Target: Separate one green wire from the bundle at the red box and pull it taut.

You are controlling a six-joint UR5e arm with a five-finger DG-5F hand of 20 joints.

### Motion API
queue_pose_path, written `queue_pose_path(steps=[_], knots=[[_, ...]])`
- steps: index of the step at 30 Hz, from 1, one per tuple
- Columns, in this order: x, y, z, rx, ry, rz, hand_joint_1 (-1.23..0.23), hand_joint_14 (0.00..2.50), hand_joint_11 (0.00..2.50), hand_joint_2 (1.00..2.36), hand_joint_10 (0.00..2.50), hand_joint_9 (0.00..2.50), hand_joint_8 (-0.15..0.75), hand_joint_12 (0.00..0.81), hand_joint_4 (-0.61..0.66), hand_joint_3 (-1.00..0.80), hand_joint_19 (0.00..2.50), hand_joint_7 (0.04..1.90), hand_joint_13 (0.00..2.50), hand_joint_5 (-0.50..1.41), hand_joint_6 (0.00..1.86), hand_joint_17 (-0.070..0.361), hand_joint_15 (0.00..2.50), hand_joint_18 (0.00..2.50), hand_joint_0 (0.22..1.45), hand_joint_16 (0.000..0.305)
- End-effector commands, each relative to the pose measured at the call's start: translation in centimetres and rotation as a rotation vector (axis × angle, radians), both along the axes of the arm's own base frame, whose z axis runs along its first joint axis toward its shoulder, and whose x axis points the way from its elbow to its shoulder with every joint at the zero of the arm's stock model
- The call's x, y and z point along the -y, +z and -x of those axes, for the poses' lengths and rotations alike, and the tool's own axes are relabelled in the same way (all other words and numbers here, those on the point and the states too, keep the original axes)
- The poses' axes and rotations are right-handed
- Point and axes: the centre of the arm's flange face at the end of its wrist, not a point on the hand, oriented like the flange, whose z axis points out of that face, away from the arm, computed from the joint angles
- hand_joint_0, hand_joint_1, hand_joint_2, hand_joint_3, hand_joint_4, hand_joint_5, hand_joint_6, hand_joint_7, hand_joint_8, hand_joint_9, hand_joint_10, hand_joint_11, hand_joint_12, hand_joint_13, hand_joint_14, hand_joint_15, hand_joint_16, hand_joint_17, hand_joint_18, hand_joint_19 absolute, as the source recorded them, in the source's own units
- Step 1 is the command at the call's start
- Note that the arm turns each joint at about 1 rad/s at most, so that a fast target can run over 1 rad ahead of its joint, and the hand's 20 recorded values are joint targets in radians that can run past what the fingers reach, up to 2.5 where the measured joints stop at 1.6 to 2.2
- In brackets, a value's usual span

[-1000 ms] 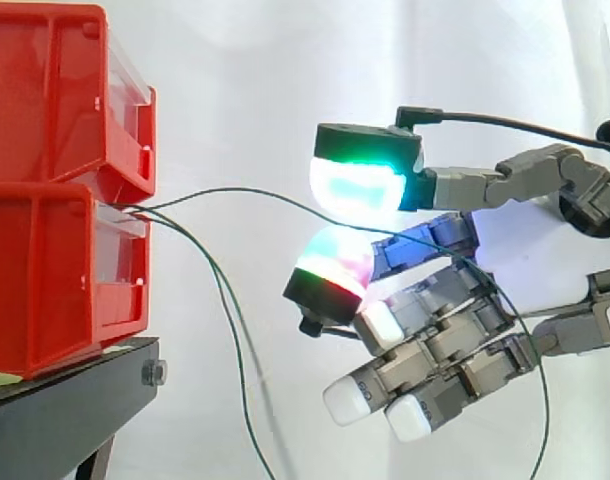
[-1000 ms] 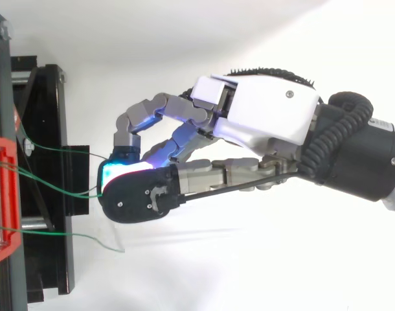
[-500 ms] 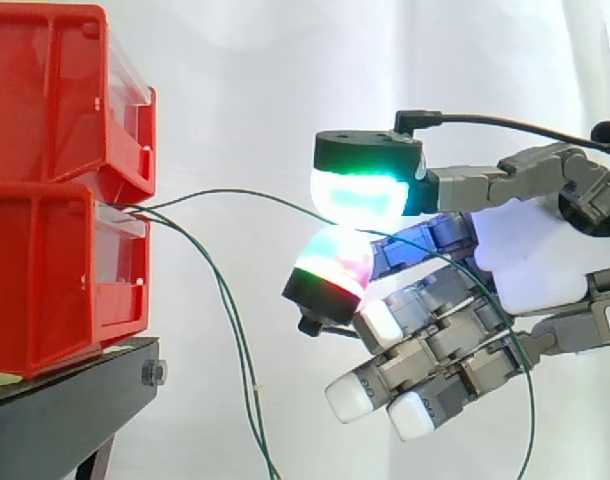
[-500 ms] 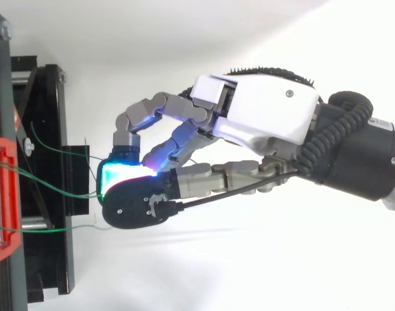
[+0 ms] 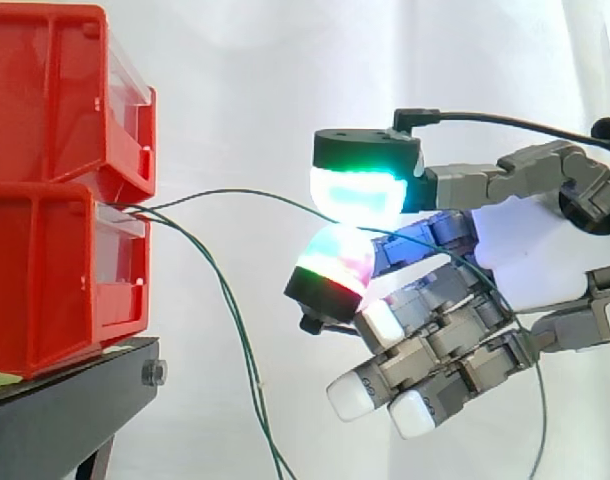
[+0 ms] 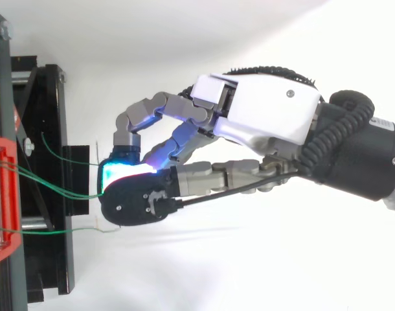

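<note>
Your hand [image 6: 262,116] pinches one green wire [image 5: 245,196] between glowing pads [image 5: 357,190], ahead of its palm, holding it clear of the other wires [image 5: 240,345] (they droop below); it bows toward the red box [image 5: 55,270], not yet taut.

Hand [image 6: 269,110] pinching green wire [image 6: 71,192] beside black stand [image 6: 55,259], red box [image 6: 11,214] at left

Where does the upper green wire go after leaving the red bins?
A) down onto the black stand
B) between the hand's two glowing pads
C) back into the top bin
B: the green wire arcs from the red bins into the pinch of the hand's pads.
</note>
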Motion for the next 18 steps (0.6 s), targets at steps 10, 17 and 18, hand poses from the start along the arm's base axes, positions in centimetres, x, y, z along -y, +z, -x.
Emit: queue_pose_path(steps=[10,17,18], knots=[[-0.03,0.00,0.00,0.000,0.000,0.000,-0.76,0.01,0.71,1.02,0.02,1.12,0.301,0.395,0.03,-0.03,0.42,1.26,0.84,-0.11,0.90,0.124,0.36,0.83,0.60,0.055],[0.10,-0.01,0.02,-0.001,-0.003,0.001,-0.78,0.01,0.71,1.01,0.02,1.13,0.306,0.403,0.01,0.00,0.41,1.27,0.84,-0.10,0.90,0.127,0.35,0.85,0.60,0.057],[0.10,-0.01,0.02,-0.001,-0.003,0.001,-0.78,0.01,0.71,1.01,0.02,1.13,0.306,0.404,0.01,0.00,0.41,1.27,0.84,-0.10,0.90,0.127,0.35,0.85,0.60,0.057]])
